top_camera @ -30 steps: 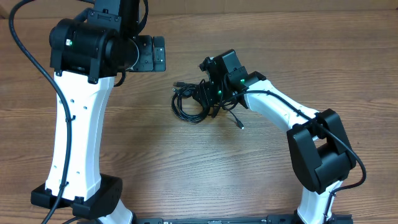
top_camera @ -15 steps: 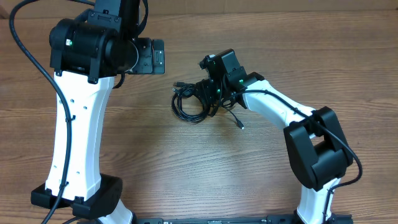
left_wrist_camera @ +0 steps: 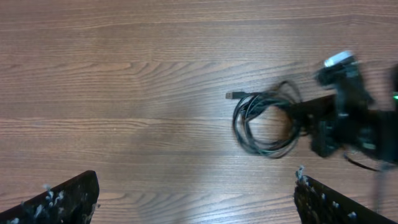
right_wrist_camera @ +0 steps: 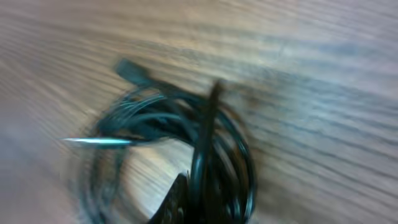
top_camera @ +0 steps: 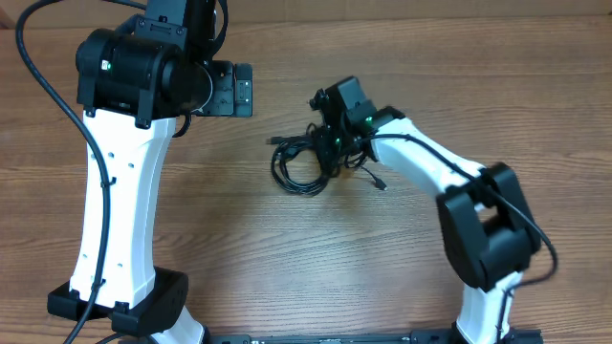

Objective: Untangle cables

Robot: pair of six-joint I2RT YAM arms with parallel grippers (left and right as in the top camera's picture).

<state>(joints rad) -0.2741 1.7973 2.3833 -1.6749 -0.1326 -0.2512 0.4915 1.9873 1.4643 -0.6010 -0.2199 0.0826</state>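
The cables (top_camera: pixel 298 170) lie as a small black coil in the middle of the wooden table, also seen as the cables (left_wrist_camera: pixel 264 121) in the left wrist view. One plug end (top_camera: pixel 273 142) sticks out to the upper left; another loose end (top_camera: pixel 380 182) trails to the right. My right gripper (top_camera: pixel 331 153) sits on the coil's right side and is shut on a bundle of strands. The right wrist view is blurred; there the cables (right_wrist_camera: pixel 186 124) run down between the fingers of the right gripper (right_wrist_camera: pixel 205 205). My left gripper (top_camera: pixel 235 86) hangs open well left of the coil, and the left gripper (left_wrist_camera: pixel 196 199) holds nothing.
The left arm's white column (top_camera: pixel 120 201) and base stand at the left of the table. The right arm's base (top_camera: pixel 420 335) stands at the right front. Bare wood (left_wrist_camera: pixel 124 74) surrounds the coil.
My right gripper has shut on the coil's right side. The coil and its trailing plug end have shifted a little to the right. The left arm has not moved.
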